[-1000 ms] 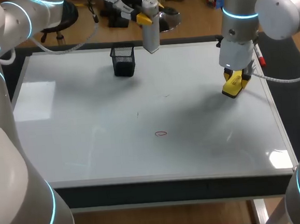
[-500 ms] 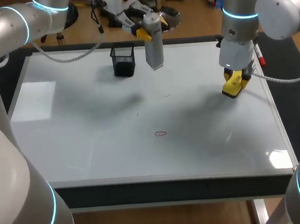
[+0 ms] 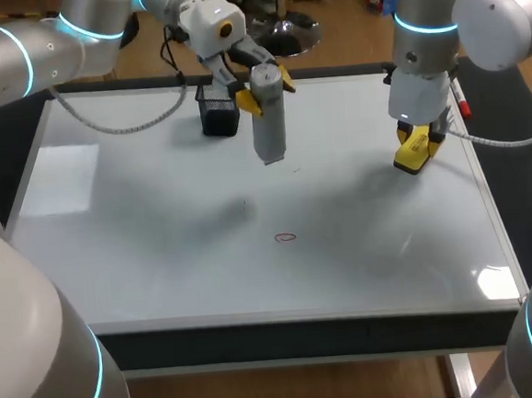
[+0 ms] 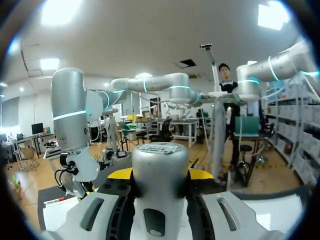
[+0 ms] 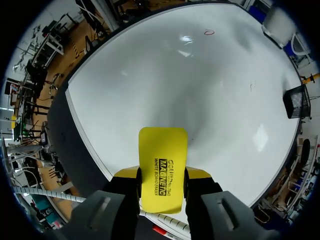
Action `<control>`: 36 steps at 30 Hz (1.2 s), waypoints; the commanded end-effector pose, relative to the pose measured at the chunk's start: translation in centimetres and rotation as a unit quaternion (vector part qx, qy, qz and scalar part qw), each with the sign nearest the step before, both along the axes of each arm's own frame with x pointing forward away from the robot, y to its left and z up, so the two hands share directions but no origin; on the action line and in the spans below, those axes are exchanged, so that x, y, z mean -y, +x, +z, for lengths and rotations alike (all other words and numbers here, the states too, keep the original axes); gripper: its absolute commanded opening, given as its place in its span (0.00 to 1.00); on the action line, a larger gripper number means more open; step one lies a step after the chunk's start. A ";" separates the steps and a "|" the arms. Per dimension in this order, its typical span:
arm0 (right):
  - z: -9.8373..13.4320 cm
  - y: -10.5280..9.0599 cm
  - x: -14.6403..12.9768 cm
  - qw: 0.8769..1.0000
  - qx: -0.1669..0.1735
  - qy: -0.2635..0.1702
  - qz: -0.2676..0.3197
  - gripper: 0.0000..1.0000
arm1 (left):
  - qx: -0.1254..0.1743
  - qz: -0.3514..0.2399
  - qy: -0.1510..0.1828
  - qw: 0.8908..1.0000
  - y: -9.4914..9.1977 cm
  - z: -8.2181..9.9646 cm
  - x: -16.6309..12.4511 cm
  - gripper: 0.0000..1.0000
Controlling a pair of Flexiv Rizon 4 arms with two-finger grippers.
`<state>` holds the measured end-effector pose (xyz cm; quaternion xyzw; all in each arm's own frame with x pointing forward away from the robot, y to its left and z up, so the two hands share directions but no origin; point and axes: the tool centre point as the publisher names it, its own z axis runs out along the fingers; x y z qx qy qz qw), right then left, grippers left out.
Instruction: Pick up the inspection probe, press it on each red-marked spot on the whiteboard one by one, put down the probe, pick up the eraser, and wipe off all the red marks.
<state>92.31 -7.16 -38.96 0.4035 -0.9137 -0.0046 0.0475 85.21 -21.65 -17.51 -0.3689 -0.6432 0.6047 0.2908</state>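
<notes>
My left gripper (image 3: 267, 95) is shut on the silver cylindrical inspection probe (image 3: 268, 125), which hangs upright over the far middle of the whiteboard (image 3: 158, 226), its lower end above the surface. In the left wrist view the probe (image 4: 159, 162) fills the gap between the fingers of the left gripper (image 4: 160, 176). A small red oval mark (image 3: 286, 237) lies nearer the front, with faint small strokes (image 3: 296, 170) close under the probe. My right gripper (image 3: 418, 134) is shut on the yellow eraser (image 3: 414, 150) at the board's right side. The eraser (image 5: 162, 167) sticks out ahead of the right gripper (image 5: 162, 176), with the red mark (image 5: 209, 32) far ahead.
A black mesh pen holder (image 3: 218, 109) stands at the board's far edge, just left of the probe, and shows again (image 5: 296, 100) in the right wrist view. A red marker (image 3: 462, 101) lies on the right frame. The board's raised frame (image 3: 499, 227) runs along its right side.
My left arm has brought the probe from beyond the far edge forward and lower, over the board. The right arm and the eraser have kept still.
</notes>
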 end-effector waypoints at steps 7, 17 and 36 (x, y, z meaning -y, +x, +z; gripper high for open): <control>0.1 0.1 0.1 1.000 -0.001 -0.002 0.001 0.00 | 0.028 0.119 0.018 0.992 -4.3 -0.8 -0.1 0.00; 0.1 0.1 0.1 1.000 -0.001 -0.002 0.001 0.00 | 0.015 0.114 -0.012 0.993 -6.7 -3.0 0.3 0.00; 0.1 0.1 0.1 1.000 -0.001 -0.002 0.001 0.00 | -0.008 0.070 -0.019 0.997 -8.5 -6.4 1.0 0.00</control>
